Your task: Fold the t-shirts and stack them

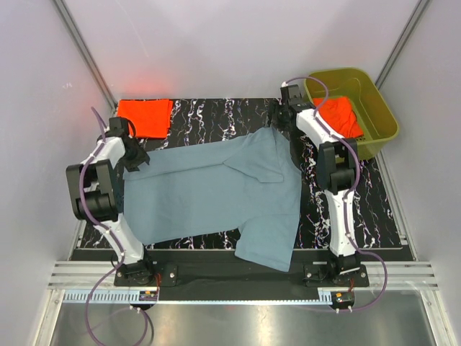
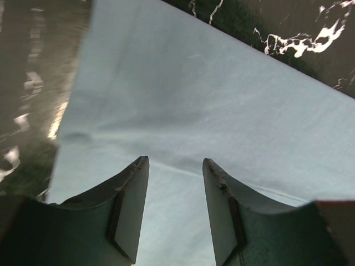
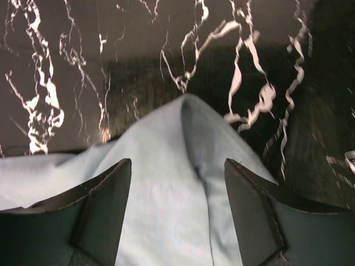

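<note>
One orange shirt [image 1: 144,117] lies folded; our left fingers [image 2: 130,205] and right fingers [image 3: 105,205] gape empty over the unfolded blue shirt [image 1: 209,194].

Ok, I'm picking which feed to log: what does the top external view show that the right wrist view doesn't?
Only top external: a folded orange-red t-shirt at the far left, and the olive-green tub holding another orange-red shirt. Only right wrist: the right pincer seen open, straddling a raised ridge of cloth. Both: the blue-grey t-shirt on the black marbled tabletop.
</note>
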Tool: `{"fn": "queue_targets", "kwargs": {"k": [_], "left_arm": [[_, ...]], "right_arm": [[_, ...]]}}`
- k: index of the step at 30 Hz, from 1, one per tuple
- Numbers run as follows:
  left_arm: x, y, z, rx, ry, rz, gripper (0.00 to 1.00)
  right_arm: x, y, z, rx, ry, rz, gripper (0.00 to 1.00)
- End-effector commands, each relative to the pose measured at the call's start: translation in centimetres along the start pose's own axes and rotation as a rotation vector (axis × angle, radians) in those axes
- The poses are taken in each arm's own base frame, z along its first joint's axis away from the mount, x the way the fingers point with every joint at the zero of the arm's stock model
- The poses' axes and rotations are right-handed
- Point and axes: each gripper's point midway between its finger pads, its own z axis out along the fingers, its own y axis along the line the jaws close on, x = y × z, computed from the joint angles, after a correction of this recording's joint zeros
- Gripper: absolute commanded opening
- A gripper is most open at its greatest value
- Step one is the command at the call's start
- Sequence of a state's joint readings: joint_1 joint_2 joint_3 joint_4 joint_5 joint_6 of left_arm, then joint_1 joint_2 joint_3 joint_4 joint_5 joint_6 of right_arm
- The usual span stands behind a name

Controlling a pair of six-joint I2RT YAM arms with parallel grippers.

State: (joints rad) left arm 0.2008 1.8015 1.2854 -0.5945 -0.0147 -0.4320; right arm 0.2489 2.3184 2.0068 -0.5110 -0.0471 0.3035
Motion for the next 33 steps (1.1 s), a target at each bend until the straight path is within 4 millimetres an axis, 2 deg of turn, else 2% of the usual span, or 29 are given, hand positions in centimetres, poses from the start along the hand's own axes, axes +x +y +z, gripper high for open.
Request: {"fn": "queue_targets", "kwargs": {"k": [1,3,9,15,22,23,24,26,27,29,31,33], "left_arm": [[-2.1,-1.8,1.1,0.110,-0.037,-0.041,0.48],[-1.9,-0.9,2.4,0.095,-0.009,-0.075,0.47],[-2.4,0.3,4.0,0.077,0.012,-0.106,0.45],[-2.0,0.8,4.7,0.061,0.031,-0.117,0.45],[-1.6,1.4,5.2,0.047,0.045,-0.121,0.45],[-1.7,1.4,5.2,0.048,0.044,-0.120,0.45],[-1.6,1.5,5.2,0.045,0.044,-0.121,0.45],[-1.4,1.9,5.2,0.033,0.049,-0.126,0.45],[-1.3,2.1,5.3,0.028,0.051,-0.130,0.44],[-1.4,2.7,5.3,0.011,0.046,-0.135,0.44],[-1.5,2.8,5.2,0.013,0.046,-0.140,0.44],[-1.6,2.8,5.0,0.011,0.040,-0.127,0.43]], "right_arm": [[-4.3,1.5,-0.1,-0.083,-0.093,-0.002,0.75],[-4.4,1.5,0.4,-0.095,-0.090,0.007,0.75],[-3.8,1.3,2.3,-0.098,-0.070,0.033,0.72],[-2.9,1.6,3.4,-0.125,-0.041,0.053,0.60],[-1.3,0.9,4.4,-0.104,-0.003,0.081,0.58],[-1.4,0.8,4.5,-0.097,-0.008,0.090,0.55],[-1.4,0.6,4.6,-0.084,-0.013,0.095,0.40],[-2.2,-1.1,4.6,0.015,-0.053,0.111,0.17],[-2.7,-1.9,4.3,0.066,-0.078,0.113,0.00],[-3.7,-4.7,2.9,0.224,-0.142,0.118,0.00],[-4.1,-6.2,1.9,0.303,-0.170,0.113,0.00],[-4.0,-6.7,1.7,0.331,-0.174,0.111,0.00]]}}
